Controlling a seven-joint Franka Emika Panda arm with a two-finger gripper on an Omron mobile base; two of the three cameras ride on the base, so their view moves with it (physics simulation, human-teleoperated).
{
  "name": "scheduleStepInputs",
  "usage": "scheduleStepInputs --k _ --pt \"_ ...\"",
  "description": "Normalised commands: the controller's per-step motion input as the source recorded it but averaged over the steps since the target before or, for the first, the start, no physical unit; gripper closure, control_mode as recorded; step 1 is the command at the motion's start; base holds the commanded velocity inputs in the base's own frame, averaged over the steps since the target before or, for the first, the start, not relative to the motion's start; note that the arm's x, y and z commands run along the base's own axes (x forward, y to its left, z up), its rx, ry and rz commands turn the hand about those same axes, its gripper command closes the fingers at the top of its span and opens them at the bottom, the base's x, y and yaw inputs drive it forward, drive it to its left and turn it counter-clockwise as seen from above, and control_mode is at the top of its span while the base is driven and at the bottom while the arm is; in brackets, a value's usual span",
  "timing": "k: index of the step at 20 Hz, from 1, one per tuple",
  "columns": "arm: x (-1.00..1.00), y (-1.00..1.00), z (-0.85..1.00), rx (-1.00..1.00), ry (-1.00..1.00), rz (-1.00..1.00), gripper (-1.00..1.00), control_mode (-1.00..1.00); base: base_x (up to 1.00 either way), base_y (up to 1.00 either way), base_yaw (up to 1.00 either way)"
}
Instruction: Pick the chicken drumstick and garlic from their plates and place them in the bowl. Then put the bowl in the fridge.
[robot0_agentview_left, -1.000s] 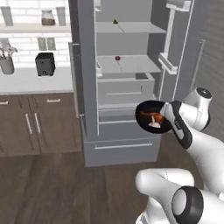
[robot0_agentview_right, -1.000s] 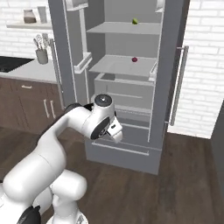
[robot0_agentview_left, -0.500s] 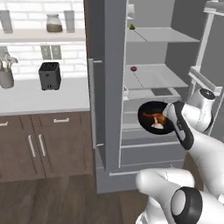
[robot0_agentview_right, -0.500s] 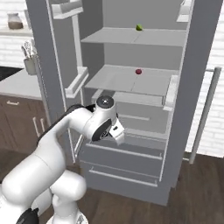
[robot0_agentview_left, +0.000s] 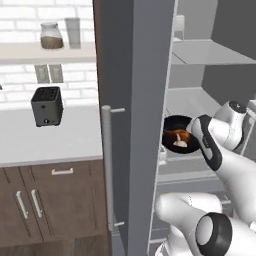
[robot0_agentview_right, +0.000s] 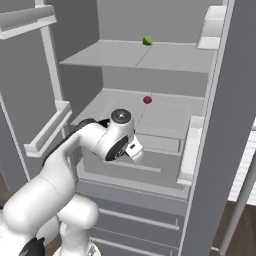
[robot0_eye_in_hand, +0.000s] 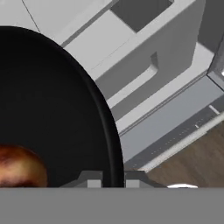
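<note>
The black bowl (robot0_agentview_left: 172, 131) hangs in front of the open fridge (robot0_agentview_left: 131, 100) at middle-shelf height. My gripper (robot0_agentview_left: 194, 136) is shut on its right rim. Inside the bowl lie the orange-brown chicken drumstick (robot0_agentview_left: 183, 136) and the small whitish garlic (robot0_agentview_left: 179, 144). In the hand view the bowl's rim (robot0_eye_in_hand: 105, 122) runs between my fingertips (robot0_eye_in_hand: 89, 179), where the gripper (robot0_eye_in_hand: 113, 179) pinches it, and the drumstick (robot0_eye_in_hand: 19, 168) shows at the lower left. Pale fridge drawers (robot0_eye_in_hand: 144, 57) lie beyond. The plates are out of view.
The open fridge door with its silver bar handle (robot0_agentview_left: 106, 165) stands close on my left. A green item (robot0_agentview_right: 147, 40) sits on the upper shelf, a red one (robot0_agentview_right: 147, 100) on the middle shelf. A toaster (robot0_agentview_left: 46, 105) stands on the counter.
The whole picture has shifted: the base has driven closer to the fridge, which now looms larger. The bowl stays in my grip at the same height.
</note>
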Motion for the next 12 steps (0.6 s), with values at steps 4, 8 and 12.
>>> scheduleStepInputs --k 4,8,12 --pt "0.07 -0.09 0.14 0.00 0.00 0.00 1.00 -1.00 0.34 -0.01 0.00" --pt "0.21 -0.12 0.37 0.00 -0.05 -0.01 1.00 -1.00 0.00 0.00 0.00" --pt "0.76 -0.20 0.02 0.02 -0.02 0.00 1.00 -1.00 0.00 0.00 0.00"
